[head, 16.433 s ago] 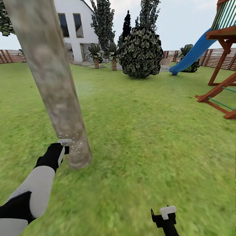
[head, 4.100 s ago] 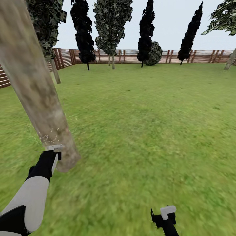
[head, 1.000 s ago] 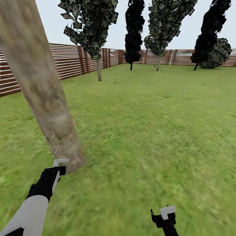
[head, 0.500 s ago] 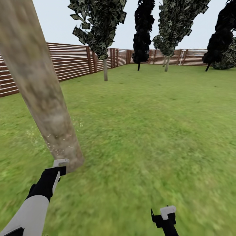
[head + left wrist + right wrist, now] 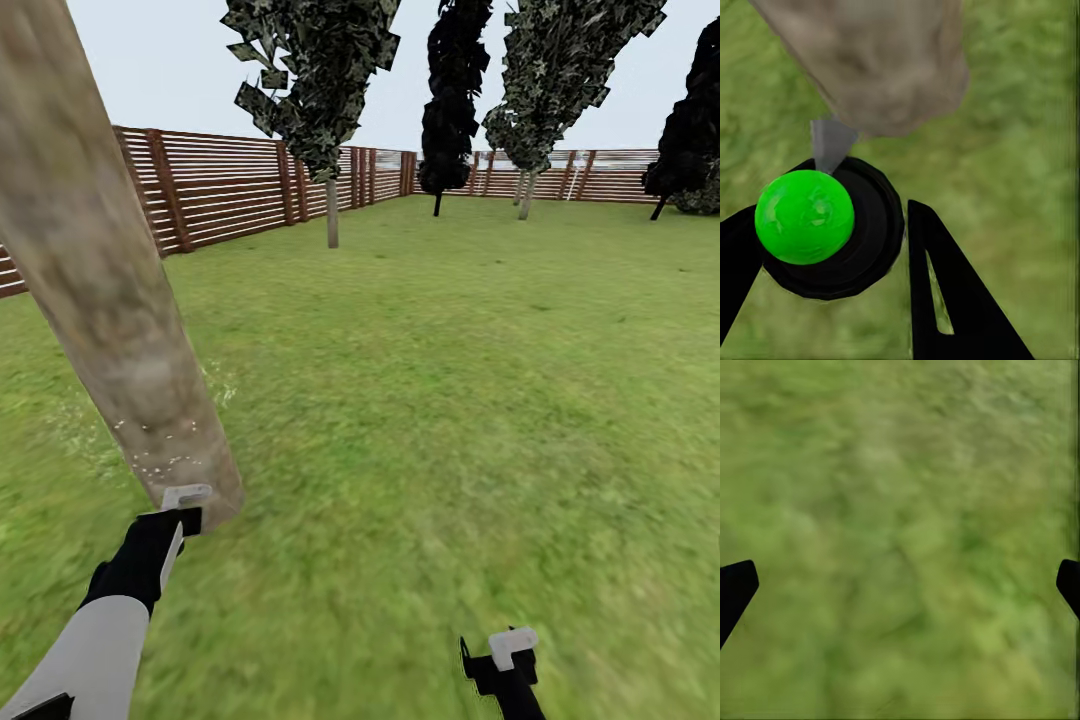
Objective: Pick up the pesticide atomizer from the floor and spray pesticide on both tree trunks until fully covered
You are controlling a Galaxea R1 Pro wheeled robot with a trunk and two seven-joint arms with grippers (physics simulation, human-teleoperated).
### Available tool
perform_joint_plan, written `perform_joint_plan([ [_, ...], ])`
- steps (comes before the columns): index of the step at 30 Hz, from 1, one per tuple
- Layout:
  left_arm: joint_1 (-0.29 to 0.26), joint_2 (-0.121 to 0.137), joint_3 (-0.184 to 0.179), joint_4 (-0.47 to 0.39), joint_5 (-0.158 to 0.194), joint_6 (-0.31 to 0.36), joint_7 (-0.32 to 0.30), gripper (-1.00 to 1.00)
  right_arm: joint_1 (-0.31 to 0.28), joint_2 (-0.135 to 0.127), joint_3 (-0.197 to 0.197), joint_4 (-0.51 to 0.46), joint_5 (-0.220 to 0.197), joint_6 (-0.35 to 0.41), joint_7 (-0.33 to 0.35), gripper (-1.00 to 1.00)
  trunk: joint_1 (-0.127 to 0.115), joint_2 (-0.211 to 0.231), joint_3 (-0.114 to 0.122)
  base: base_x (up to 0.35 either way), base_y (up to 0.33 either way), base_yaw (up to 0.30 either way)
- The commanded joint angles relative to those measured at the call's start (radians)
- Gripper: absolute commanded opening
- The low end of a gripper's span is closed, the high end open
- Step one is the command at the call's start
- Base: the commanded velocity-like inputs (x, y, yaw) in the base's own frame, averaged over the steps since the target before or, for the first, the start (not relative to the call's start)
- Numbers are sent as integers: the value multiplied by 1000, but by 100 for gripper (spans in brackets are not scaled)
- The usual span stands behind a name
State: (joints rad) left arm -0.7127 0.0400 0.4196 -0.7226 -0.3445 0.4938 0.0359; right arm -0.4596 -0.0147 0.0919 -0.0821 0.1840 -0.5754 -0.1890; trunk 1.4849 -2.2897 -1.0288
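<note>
One left gripper [image 5: 832,247] clamped on pesticide atomizer [image 5: 806,217], nozzle near tree trunk [image 5: 110,300], right gripper [image 5: 900,585] spread wide.

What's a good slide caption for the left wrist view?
Left gripper holds the green-capped atomizer, nozzle aimed at the tree trunk.

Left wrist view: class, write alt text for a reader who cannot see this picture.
The left gripper is shut on the pesticide atomizer, a black round body with a bright green ball on top, its grey nozzle pointing at the base of a mottled grey-brown tree trunk. Blurry green grass lies around.
</note>
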Motion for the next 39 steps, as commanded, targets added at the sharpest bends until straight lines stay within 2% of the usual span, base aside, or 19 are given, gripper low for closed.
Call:
perform_joint_plan([
  [1, -1, 0, 1, -1, -1, 5, 1, -100, -1, 0, 8, 1, 6, 0, -10, 100, 0, 0, -1, 170, -234, 0],
  [6, -1, 0, 1, -1, -1, 5, 1, -100, -1, 1, 8, 1, 6, 0, -10, 100, 0, 0, -1, 178, -234, 72],
  [19, -1, 0, 1, -1, 0, 5, 1, -100, -1, 1, 8, 1, 6, 0, -10, 100, 0, 0, -1, 189, -228, 272],
  [23, -6, -2, 1, -14, 3, 8, 0, -100, -1, 1, 8, 1, 6, 0, -10, 100, 0, 0, -1, 7, -18, 277],
  [24, -10, -2, 0, -15, 3, 12, -1, -100, -1, 1, 8, 1, 6, 0, -10, 100, 0, 0, -1, 1, -2, 277],
  [26, -18, -4, -4, -18, 2, 67, -6, -100, -1, 1, 8, 0, 6, 0, -10, 100, 0, 0, -1, 0, 0, 277],
  [28, -38, -12, -25, -51, 3, 103, -7, -100, -1, 2, 8, 0, 6, 0, -10, 100, 0, 0, -2, 0, 0, 277],
  [29, -62, -26, -37, -61, 3, 116, -7, -100, -1, 2, 8, -1, 5, 0, -10, 100, 0, 0, -2, 0, 0, 192],
  [30, -108, -65, -46, -64, 2, 161, -7, -100, -1, 0, 8, 0, 6, 0, -10, 100, 0, 0, -2, 0, 0, 33],
  [31, -127, -73, -53, -65, 2, 169, -7, -100, -1, 0, 8, 0, 6, 0, -10, 100, 0, 0, -2, 0, 0, 14],
  [32, -148, -45, -53, -72, 0, 187, -7, -100, -1, -1, 8, 1, 6, 0, -10, 100, 0, 0, -2, 0, 0, 2],
  [34, -144, 35, -50, -80, 3, 193, -8, -100, -1, -1, 8, 1, 6, 0, -10, 100, 0, 0, -2, 0, 0, 0],
  [35, -143, 45, -54, -82, 3, 192, -8, -100, -1, -1, 8, 1, 6, 0, -10, 100, 0, 0, -2, 0, 0, 0],
  [36, -149, 35, -56, -82, 4, 192, -8, -100, -1, -1, 8, 1, 6, 0, -10, 100, 0, 0, -2, 0, 0, 0],
  [38, -183, -31, -58, -83, 2, 197, -7, -100, -1, -1, 7, 0, 6, 0, -10, 100, 0, 0, -2, 0, 0, 0],
  [39, -189, -35, -58, -83, 2, 198, -7, -100, -1, -1, 7, 0, 6, 0, -10, 100, 0, 0, -2, 0, 0, 0],
])
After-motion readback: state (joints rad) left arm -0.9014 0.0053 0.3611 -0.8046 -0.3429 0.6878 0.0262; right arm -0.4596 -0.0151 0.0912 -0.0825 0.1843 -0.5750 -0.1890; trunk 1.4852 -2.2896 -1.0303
